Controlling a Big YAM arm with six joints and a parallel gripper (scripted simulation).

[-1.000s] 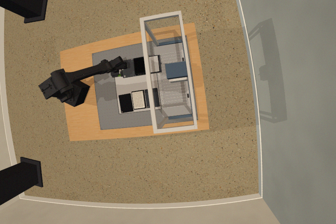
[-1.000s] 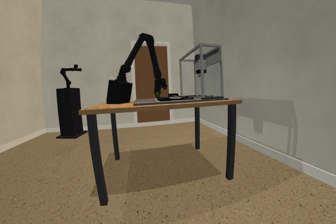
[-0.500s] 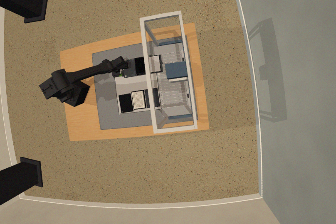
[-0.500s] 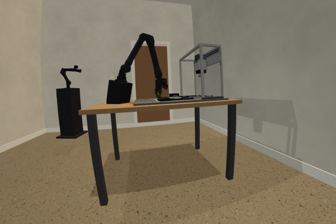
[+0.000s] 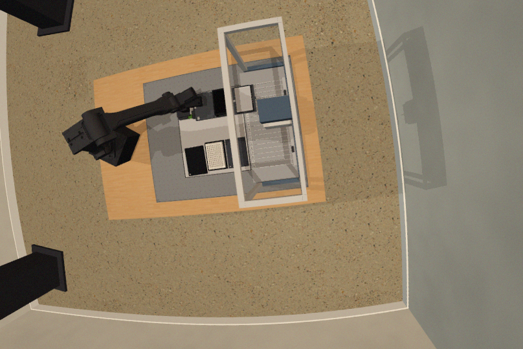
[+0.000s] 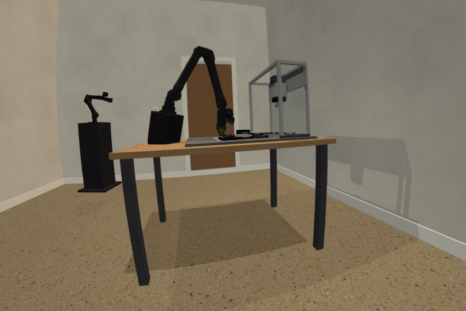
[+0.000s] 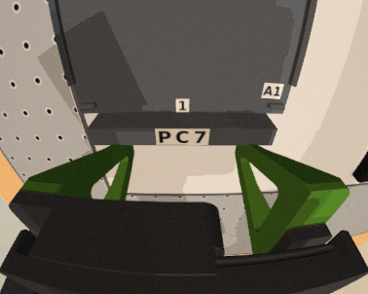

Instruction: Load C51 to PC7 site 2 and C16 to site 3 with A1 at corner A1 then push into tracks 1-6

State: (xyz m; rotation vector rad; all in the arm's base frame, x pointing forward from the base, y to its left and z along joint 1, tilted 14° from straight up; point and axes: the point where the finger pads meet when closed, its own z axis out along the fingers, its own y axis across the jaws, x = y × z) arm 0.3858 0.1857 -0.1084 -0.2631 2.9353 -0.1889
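Wooden counter (image 6: 158,151) carries grey mat, instrument frame (image 5: 239,133) at far side. From my remote seat: carrier (image 7: 183,29) lies on apron, handle end labelled PC7 facing wrist camera, site 1 bare, A1 mark at its right corner. Green fingers spread wide, tips pushing against handle's near face, pinching nothing. Dark block (image 5: 219,101) on carrier's middle site, pale plate (image 5: 243,98) beyond it. White plate (image 5: 213,155) sits on middle nest.

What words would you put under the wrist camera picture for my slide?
Open green jaws of the gripper push against the near face of the handle of carrier PC7, site 1 bare.
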